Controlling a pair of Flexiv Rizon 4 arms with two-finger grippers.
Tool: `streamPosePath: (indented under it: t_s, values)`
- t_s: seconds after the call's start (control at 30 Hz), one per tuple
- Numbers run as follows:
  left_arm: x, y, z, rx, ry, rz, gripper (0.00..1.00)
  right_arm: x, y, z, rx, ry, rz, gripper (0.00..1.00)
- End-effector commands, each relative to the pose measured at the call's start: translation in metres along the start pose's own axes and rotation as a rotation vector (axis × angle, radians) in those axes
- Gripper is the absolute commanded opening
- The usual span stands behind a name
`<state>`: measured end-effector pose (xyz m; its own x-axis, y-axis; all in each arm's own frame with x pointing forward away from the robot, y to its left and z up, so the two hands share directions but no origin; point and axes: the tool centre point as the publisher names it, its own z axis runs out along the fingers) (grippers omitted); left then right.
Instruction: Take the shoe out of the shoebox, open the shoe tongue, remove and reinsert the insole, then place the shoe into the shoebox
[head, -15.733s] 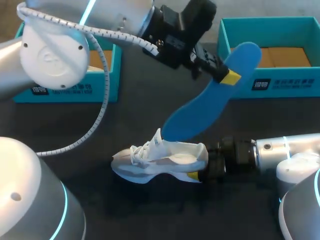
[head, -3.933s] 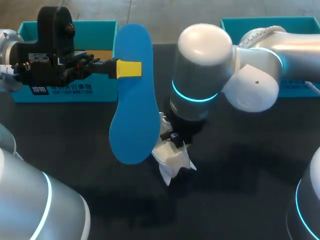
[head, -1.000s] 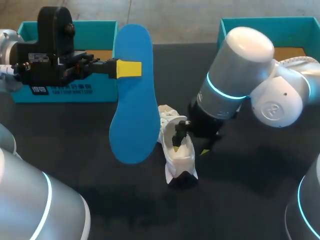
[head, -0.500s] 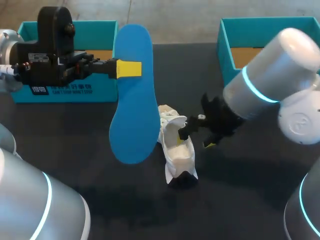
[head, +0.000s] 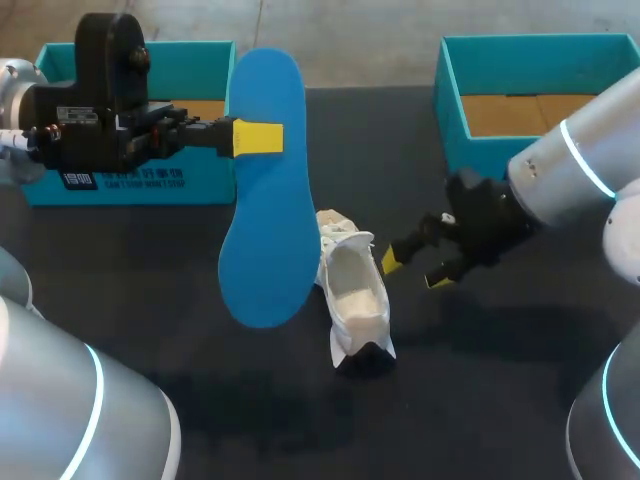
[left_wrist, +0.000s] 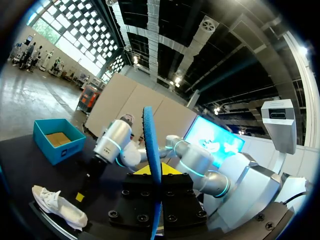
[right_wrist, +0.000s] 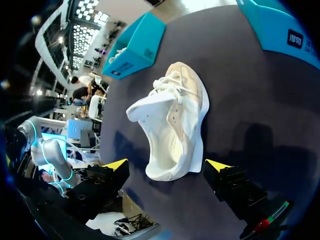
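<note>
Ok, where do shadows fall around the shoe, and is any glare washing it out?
Head view: a dark patch, likely shadow, lies on the table at the shoe's end nearest the camera; the held insole is evenly lit, no glare. Right wrist view: soft shadows flank the shoe ahead of the open right end effector.

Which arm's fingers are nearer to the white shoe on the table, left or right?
Right. The right fingers hang open just beside the shoe, not touching it. The left fingers are farther back, shut on the blue insole.
</note>
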<state>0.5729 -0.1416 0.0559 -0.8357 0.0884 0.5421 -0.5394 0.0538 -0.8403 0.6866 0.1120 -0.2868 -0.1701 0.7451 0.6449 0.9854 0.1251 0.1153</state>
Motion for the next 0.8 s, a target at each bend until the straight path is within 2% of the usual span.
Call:
streamPosePath:
  t_s: [0.03,0.17,0.27,0.4,0.57,0.8]
  values:
    - [0.000,0.000,0.001,0.000,0.000,0.001,0.00,0.000,-0.001,0.001,-0.004,0.002,0.001,1.00]
    - [0.000,0.000,0.001,0.000,0.000,0.001,0.00,0.006,0.010,-0.027,-0.150,0.070,0.079,1.00]
    - [0.000,0.000,0.001,0.000,0.000,0.001,0.00,0.013,0.010,-0.045,-0.180,0.127,0.066,1.00]
    - [0.000,0.000,0.001,0.000,0.000,0.001,0.00,0.020,0.012,-0.052,-0.159,0.159,0.077,1.00]
    - [0.000,0.000,0.001,0.000,0.000,0.001,0.00,0.024,0.016,-0.061,-0.171,0.248,0.099,1.00]
    - [0.000,0.000,0.001,0.000,0.000,0.001,0.00,0.031,0.021,-0.074,-0.168,0.319,0.112,1.00]
